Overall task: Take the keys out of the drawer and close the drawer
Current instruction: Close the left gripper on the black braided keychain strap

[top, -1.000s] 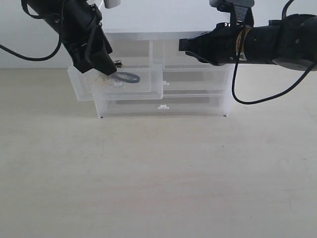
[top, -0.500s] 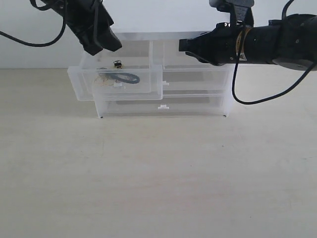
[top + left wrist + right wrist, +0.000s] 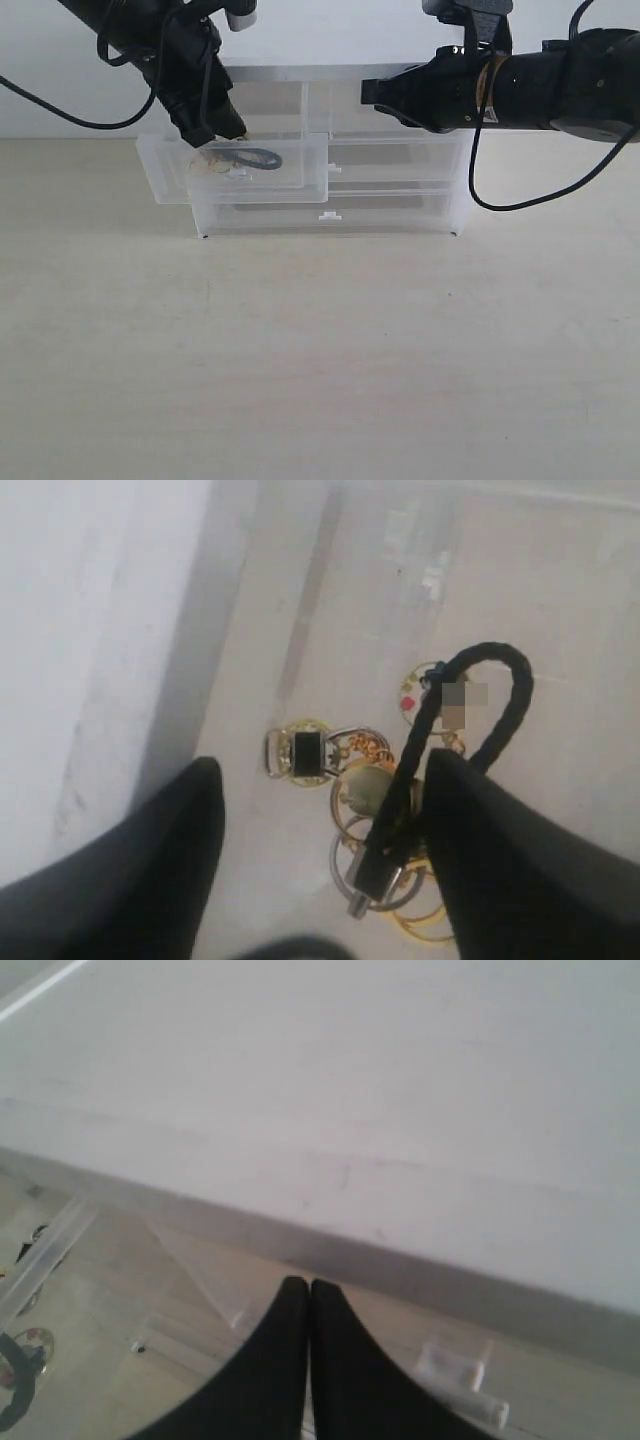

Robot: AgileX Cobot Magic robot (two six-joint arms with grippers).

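Observation:
The left half-width drawer stands pulled out of the translucent cabinet. The keys lie on its floor: gold rings and tags with a black loop strap. My left gripper reaches down into the drawer and is open. In the left wrist view the keys lie between its fingers, closer to one finger, with nothing gripped. My right gripper hovers shut at the cabinet's top edge, above the right half-width drawer; its closed tips hold nothing.
The cabinet has a white top, a matching right half-width drawer pushed in, and two full-width drawers below. It stands at the back of a pale wooden table against a white wall.
My left gripper rose out of the drawer half a second ago and has come back down into it, open. The keys stay on the drawer floor. The right arm has not moved.

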